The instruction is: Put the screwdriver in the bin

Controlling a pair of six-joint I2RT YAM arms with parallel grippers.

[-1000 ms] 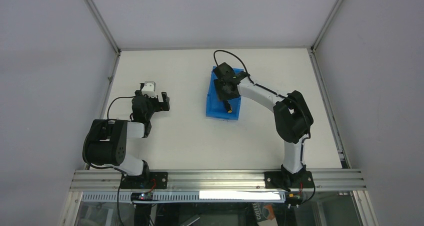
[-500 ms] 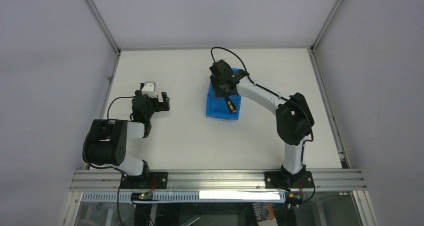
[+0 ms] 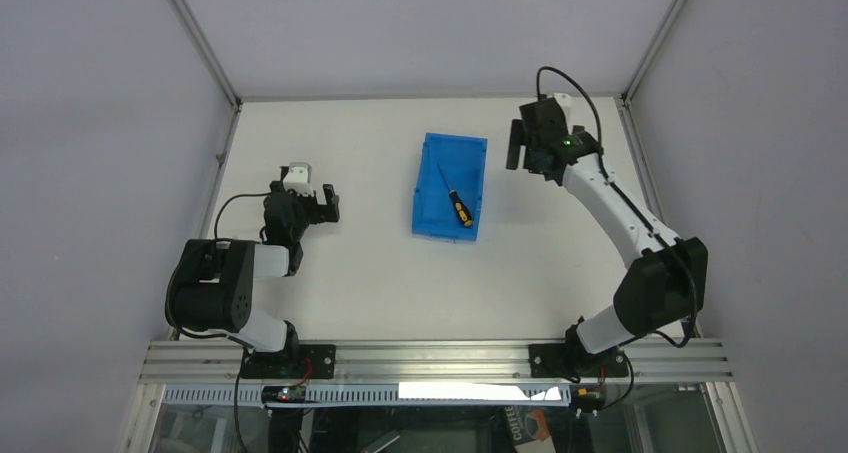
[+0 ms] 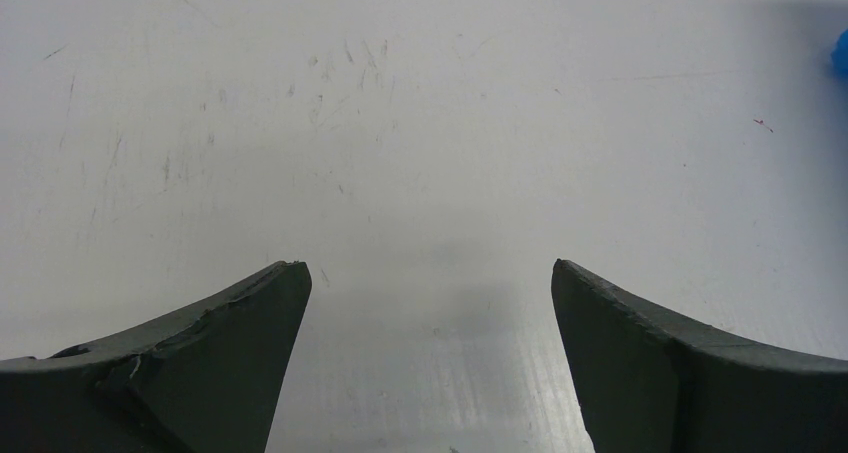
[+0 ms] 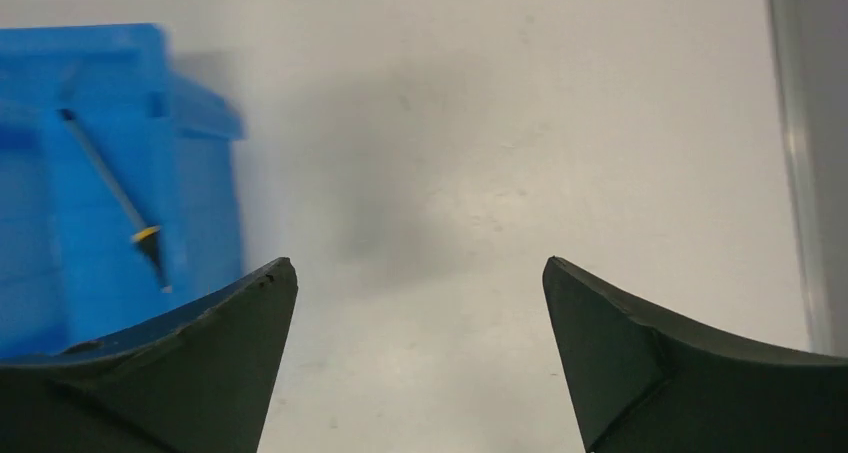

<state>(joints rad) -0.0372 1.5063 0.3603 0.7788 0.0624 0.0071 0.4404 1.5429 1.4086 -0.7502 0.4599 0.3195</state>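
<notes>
The blue bin [image 3: 425, 188] stands in the middle of the white table. Inside it lies the screwdriver [image 3: 455, 201], yellow-and-black handle toward the near end, free of any gripper. My right gripper [image 3: 514, 146] hovers to the right of the bin's far end, open and empty. The right wrist view puts the bin [image 5: 200, 173] and the screwdriver [image 5: 110, 188] at the far left, with my right gripper [image 5: 420, 273] over bare table. My left gripper [image 3: 333, 204] rests well left of the bin, open; the left wrist view shows my left gripper [image 4: 430, 273] with only table between its fingers.
Grey enclosure walls and metal frame posts [image 3: 640, 163] border the table on the left, back and right. A metal strip [image 5: 800, 173] runs along the right side of the right wrist view. The arms' mounting rail [image 3: 430, 358] crosses the near edge.
The right gripper let go of the screwdriver, which now lies in the bin, opened wide and swung away to the right. The left arm has not moved.
</notes>
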